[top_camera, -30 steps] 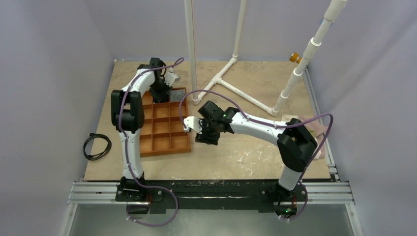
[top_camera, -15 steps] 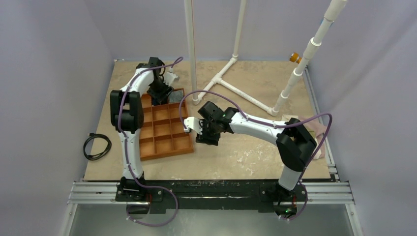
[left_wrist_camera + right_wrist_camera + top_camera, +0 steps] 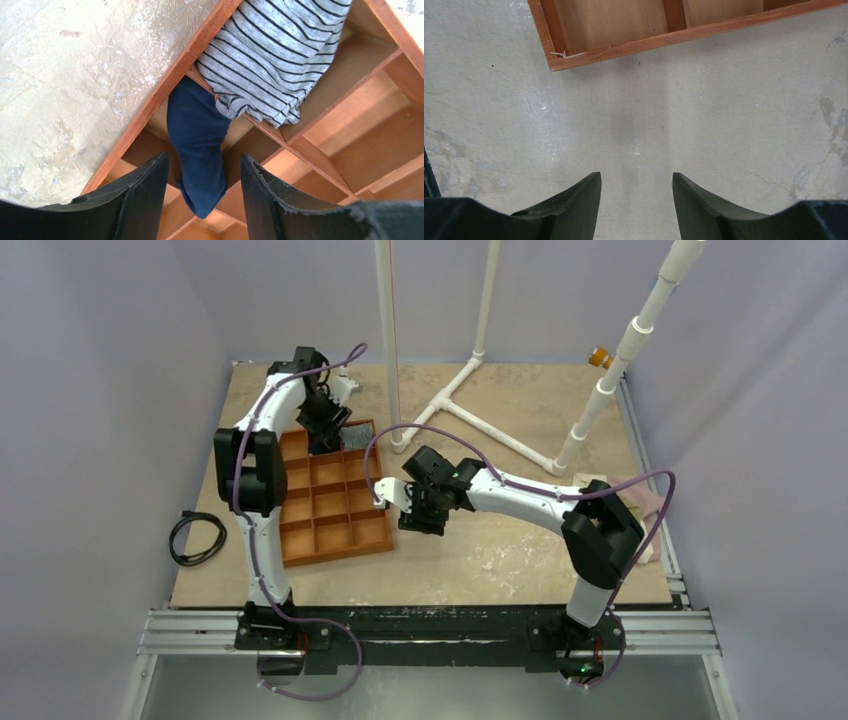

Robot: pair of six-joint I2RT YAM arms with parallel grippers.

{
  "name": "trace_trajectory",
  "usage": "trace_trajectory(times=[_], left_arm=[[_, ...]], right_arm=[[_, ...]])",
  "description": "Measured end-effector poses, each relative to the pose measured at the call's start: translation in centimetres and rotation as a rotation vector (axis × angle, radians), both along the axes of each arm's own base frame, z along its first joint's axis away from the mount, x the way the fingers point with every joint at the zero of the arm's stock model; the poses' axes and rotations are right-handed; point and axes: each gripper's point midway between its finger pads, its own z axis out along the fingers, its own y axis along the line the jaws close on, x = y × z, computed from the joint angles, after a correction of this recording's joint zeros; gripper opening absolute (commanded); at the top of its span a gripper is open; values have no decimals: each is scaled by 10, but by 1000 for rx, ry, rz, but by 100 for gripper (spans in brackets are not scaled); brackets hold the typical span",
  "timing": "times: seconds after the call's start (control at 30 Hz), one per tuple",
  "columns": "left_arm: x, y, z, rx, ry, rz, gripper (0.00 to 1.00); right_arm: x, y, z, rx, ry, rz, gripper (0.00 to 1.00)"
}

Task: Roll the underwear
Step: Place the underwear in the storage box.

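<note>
1. table: pale, mottled, hard and flat. it carries the tray near its left edge. its right part is bare under the right arm.
2. tray: orange-brown wood with thin, straight dividers that form a grid of shallow square compartments. any exit should go straight up, because the walls stand close on both sides of the left fingers.
3. striped cloth: soft grey knit with fine dark stripes. it is bunched in the far-right corner compartment, and its edge spills over a divider.
4. underwear: navy, matte and limp, gathered into a narrow, rounded bundle. it lies in a compartment along the tray's far edge, with one end tucked under the striped cloth. judged as not yet rolled. the bundle looks loose, so a dragging pad could undo it.
5. left gripper: black, curved fingers, spread, with a gap on each side of the bundle. nothing is pinched. to do the step well, lower, close on the navy cloth and avoid the striped cloth.
6. right gripper: fingers spread over bare table just beside the tray's right edge, holding nothing. best kept out of the way.
</note>
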Motion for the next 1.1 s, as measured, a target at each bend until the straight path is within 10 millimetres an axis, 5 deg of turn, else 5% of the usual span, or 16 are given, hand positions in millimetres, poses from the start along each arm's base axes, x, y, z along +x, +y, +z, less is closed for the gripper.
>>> trace_trajectory(times=[0.27,0.53,1.1], left_arm=[[-1,8,18,-15,-27,20,32],[-14,11,4,-18,26,25,24],[-19,17,-17,20,52,-17,27]], right_arm=[[0,0,0,0,0,0,53],[0,0,0,-1,-1,-1,53],[7,-16,-8,-22,16,-40,53]])
